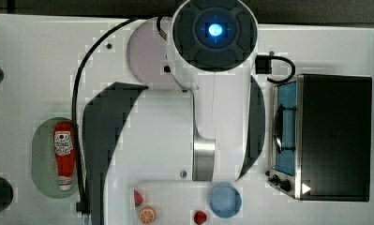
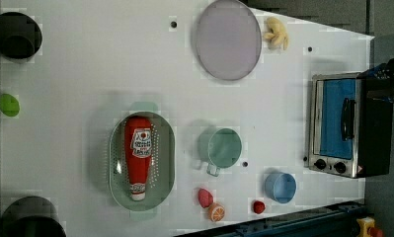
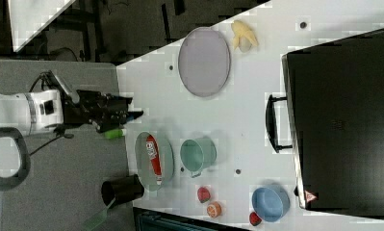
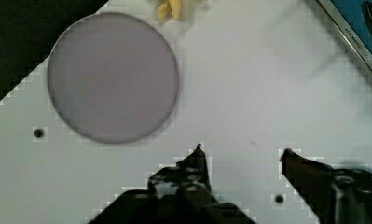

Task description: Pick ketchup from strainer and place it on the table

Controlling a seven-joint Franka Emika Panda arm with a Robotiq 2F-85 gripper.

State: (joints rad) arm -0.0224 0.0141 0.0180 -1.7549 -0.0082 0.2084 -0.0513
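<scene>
The red ketchup bottle [image 2: 139, 155] lies in the pale green strainer [image 2: 166, 148], its white cap toward the left view's bottom. It also lies there in the top view, ketchup [image 1: 65, 154] in strainer [image 1: 41, 159], and in the right view, ketchup [image 3: 154, 156] in strainer [image 3: 166, 161]. My gripper [image 3: 137, 114] hangs off the arm, apart from the strainer, toward the right view's left side. In the wrist view the gripper [image 4: 242, 153] is open over bare white table [image 4: 249, 84], with nothing between its fingers.
A grey-lilac plate [image 2: 228, 39] and a banana [image 2: 277, 32] lie at the left view's top. A green cup [image 2: 223, 148] stands beside the strainer. A blue cup [image 2: 280, 187], strawberries [image 2: 205, 197] and an orange slice [image 2: 216, 212] sit near the edge; a toaster oven [image 2: 342, 126] stands right.
</scene>
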